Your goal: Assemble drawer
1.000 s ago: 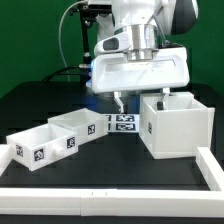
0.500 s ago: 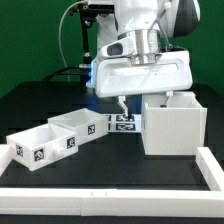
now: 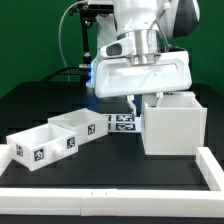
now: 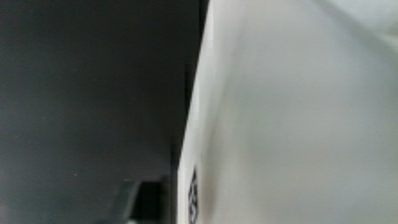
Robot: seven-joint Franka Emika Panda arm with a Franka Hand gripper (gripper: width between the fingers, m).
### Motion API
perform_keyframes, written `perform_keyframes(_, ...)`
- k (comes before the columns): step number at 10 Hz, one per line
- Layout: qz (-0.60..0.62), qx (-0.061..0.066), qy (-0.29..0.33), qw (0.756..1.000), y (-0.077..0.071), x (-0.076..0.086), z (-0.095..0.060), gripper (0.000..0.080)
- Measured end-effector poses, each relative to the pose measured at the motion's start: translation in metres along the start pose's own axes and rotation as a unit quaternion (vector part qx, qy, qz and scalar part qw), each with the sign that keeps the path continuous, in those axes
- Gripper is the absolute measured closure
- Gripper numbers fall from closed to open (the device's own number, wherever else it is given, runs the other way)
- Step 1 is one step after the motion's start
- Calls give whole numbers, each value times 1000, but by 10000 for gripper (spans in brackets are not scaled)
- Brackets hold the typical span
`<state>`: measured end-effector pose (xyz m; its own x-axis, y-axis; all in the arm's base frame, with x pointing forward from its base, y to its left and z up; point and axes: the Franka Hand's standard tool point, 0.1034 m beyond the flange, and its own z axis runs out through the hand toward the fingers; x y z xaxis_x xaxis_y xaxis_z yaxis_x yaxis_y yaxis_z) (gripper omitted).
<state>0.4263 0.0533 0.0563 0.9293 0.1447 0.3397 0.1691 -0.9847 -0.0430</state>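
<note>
I see my hand (image 3: 133,101) at the 10 o'clock top corner of the drawer casing (image 3: 176,128), which stands on the worktop (image 3: 35,105) toward 4 o'clock; clamped or apart, I cannot tell.

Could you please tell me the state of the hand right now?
Hand: cannot be told whether it is open or closed; it sits at the casing top edge.

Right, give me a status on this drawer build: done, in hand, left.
Done: nothing fitted yet. The casing stands with its open side up, and the closer tray and the farther tray lie loose to the exterior view's left of it. In hand: the claw is at the top edge of the casing's tray-side wall; a grip cannot be confirmed. Left: both trays must go into the casing.
</note>
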Motion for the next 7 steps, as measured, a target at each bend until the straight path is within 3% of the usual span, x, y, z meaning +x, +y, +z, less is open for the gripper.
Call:
perform_keyframes(1,0,0,0,1000,0,0,0,726)
perform_keyframes(7,39,2,-19,999,-2,-1,-5,738)
